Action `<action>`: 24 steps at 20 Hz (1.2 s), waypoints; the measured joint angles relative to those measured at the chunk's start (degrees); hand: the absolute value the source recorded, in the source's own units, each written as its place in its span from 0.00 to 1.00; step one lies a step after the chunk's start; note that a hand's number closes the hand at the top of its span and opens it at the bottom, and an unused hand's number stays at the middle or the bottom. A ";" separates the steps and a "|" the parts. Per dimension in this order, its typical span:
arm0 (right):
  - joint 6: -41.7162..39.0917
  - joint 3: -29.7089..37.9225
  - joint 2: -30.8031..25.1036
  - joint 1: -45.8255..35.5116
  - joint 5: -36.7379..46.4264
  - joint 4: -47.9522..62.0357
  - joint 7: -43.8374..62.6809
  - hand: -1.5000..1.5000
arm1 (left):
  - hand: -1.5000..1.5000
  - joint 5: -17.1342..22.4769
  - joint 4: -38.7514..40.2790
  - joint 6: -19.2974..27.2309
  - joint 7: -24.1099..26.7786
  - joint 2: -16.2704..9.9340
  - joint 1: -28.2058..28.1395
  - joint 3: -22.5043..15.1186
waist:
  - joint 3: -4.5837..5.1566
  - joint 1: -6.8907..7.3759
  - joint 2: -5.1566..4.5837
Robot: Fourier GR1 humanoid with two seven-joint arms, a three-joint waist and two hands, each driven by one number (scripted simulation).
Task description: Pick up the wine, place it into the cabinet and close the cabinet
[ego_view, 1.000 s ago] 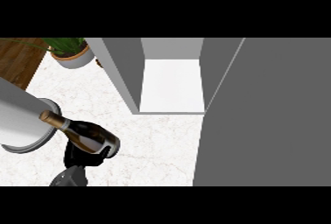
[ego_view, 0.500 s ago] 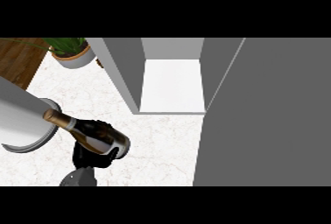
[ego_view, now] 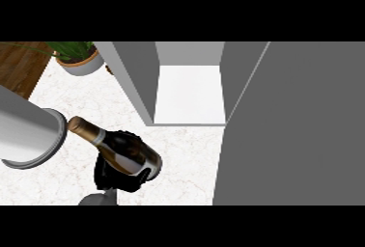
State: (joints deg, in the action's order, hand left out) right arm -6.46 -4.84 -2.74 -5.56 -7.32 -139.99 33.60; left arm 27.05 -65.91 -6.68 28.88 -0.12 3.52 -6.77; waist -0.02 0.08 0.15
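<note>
Wine tilted in curled hand (cabinet open) above counter.

Location: home kitchen. Evidence: white marble-patterned counter below me; grey cabinet standing on it, door swung open, pale shelf inside. Potted plant in white pot at counter's far corner. Wood floor beyond counter edge. Grey cylindrical vessel on counter at my left.
</note>
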 measured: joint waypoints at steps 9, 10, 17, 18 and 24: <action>-1.61 2.07 -0.61 1.01 -1.28 0.56 -1.08 0.00 | 1.00 7.53 -5.13 15.52 0.23 0.10 -0.09 -14.82 | 0.03 -0.32 -0.10; -1.82 2.38 -0.70 0.88 -1.43 0.85 -1.27 0.00 | 1.00 8.31 -5.75 17.05 0.27 0.10 0.00 -16.10 | 0.02 -0.30 -0.11; -1.62 1.61 -0.60 0.92 -1.15 0.36 0.21 0.00 | 1.00 14.06 0.03 20.98 3.04 0.11 4.23 -18.80 | 0.03 -0.40 -0.15; -1.40 1.47 -0.45 0.60 -1.10 0.48 0.38 0.00 | 1.00 14.46 0.32 21.50 3.52 0.11 4.22 -19.42 | 0.03 -0.37 -0.15; -1.50 1.84 -0.38 -0.60 -1.64 1.05 0.16 0.00 | 1.00 20.99 8.38 23.77 7.78 0.11 12.04 -21.82 | 0.05 -0.59 -0.21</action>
State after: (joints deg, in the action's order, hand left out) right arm -7.96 -3.00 -3.12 -6.17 -8.96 -138.94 33.75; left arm 48.04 -57.54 17.09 36.66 -0.01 15.56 -28.59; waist 0.03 -0.51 -0.05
